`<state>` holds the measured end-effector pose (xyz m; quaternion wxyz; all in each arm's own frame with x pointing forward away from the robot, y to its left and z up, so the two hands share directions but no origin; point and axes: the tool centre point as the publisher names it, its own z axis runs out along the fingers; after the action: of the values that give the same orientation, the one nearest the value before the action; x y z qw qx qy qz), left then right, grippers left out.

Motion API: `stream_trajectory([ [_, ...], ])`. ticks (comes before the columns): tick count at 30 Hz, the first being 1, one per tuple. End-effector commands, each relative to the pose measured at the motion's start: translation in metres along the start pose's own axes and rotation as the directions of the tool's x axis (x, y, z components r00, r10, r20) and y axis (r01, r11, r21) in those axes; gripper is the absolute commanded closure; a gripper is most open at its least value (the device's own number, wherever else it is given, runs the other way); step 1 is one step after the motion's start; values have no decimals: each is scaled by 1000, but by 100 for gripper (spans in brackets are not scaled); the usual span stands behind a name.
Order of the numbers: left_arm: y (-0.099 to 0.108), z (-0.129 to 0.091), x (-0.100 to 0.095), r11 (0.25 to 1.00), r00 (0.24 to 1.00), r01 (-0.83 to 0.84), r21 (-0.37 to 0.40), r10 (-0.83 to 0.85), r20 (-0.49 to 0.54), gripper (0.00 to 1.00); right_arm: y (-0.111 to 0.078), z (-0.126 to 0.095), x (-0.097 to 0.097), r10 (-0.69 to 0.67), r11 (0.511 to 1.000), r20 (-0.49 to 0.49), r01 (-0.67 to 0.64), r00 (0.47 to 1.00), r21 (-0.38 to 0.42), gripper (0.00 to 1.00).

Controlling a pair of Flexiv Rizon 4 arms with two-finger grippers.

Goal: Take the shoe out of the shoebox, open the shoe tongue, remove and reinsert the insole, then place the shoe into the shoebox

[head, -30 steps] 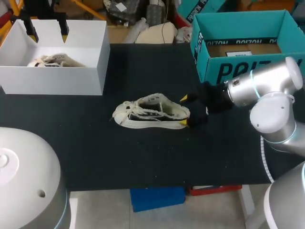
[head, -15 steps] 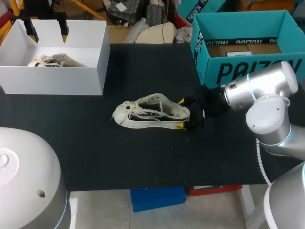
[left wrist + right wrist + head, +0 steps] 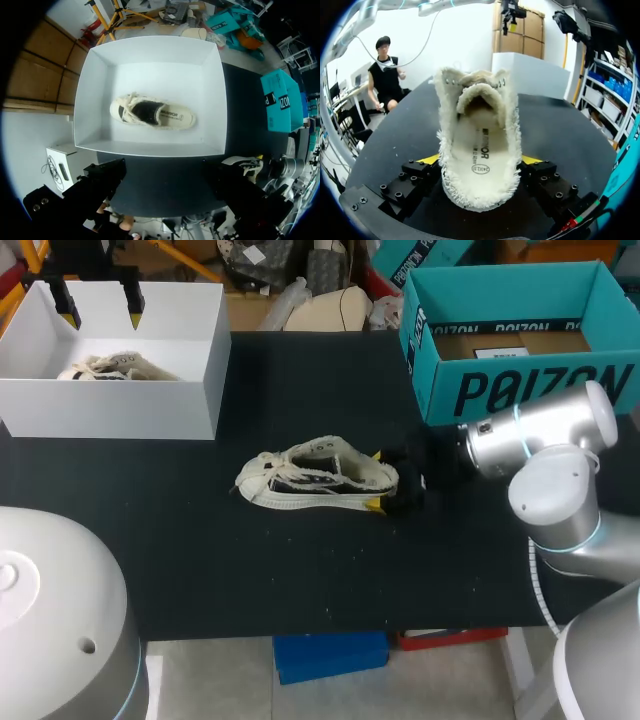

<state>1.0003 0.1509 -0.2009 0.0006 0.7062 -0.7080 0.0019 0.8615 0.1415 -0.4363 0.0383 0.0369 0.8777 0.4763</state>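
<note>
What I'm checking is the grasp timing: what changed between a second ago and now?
The right gripper moved slightly lower and closer in at the shoe's heel. Whether it has taken hold cannot be told. The shoe itself did not shift. The left gripper over the white box and the second shoe inside it stayed as they were.

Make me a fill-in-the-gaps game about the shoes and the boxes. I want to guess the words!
One shoe lies on the ___ table.
The other shoe lies inside the ___ box.
The right gripper is at the table shoe's ___ end.
Missing words: black, white, heel.
</note>
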Motion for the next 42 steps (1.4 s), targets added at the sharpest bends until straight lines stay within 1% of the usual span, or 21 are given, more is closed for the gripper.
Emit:
stream_trajectory([
  [1, 0, 0, 0, 1000, 1000, 1, -1, -1, 1, 0, -3, 4, 0, 0, 1000, 0, 0, 1000, -3, 100],
  [8, 0, 0, 0, 1000, 1000, 1, -1, -1, 1, 0, -3, 4, 0, 0, 1000, 0, 0, 1000, -3, 100],
  [9, 0, -5, 13, 1000, 1000, 16, 25, -16, 16, 0, -3, 4, 0, 0, 1000, 0, 0, 1000, -3, 100],
  [10, 1, -7, 20, 999, 1000, 22, 30, -23, 15, 0, -3, 4, 0, 0, 1000, 0, 0, 1000, -3, 100],
  [11, 3, -10, 34, 999, 999, 45, 7, -45, -4, 0, -3, 4, 0, 0, 1000, 0, 0, 1000, -3, 100],
  [12, 6, -11, 44, 999, 999, 52, 1, -52, -11, 0, -3, 4, 0, 0, 1000, 0, 0, 1000, -3, 100],
  [16, 24, -8, 90, 994, 994, 109, 10, -109, -12, 0, -3, 4, 0, 0, 1000, 0, 0, 1000, -3, 100],
  [18, 34, -5, 111, 993, 993, 116, 3, -116, -10, 0, -3, 4, 0, 0, 1000, 0, 0, 1000, -3, 100],
  [22, 59, 1, 150, 988, 989, 144, 48, -146, 29, 0, -3, 4, 0, 0, 1000, 0, 0, 1000, -3, 100],
  [26, 87, 5, 185, 984, 987, 156, 82, -159, 27, 0, -3, 4, 0, 0, 1000, 0, 0, 1000, -3, 100],
  [29, 109, 11, 210, 987, 989, 139, 78, -143, 37, 0, -3, 4, 0, 0, 1000, 0, 0, 1000, -3, 100],
  [30, 116, 13, 217, 992, 992, 113, 56, -116, 45, 0, -3, 4, 0, 0, 1000, 0, 0, 1000, -3, 100],
  [42, 116, 13, 217, 992, 992, 113, 56, -116, 45, 0, -3, 4, 0, 0, 1000, 0, 0, 1000, -3, 100],
])
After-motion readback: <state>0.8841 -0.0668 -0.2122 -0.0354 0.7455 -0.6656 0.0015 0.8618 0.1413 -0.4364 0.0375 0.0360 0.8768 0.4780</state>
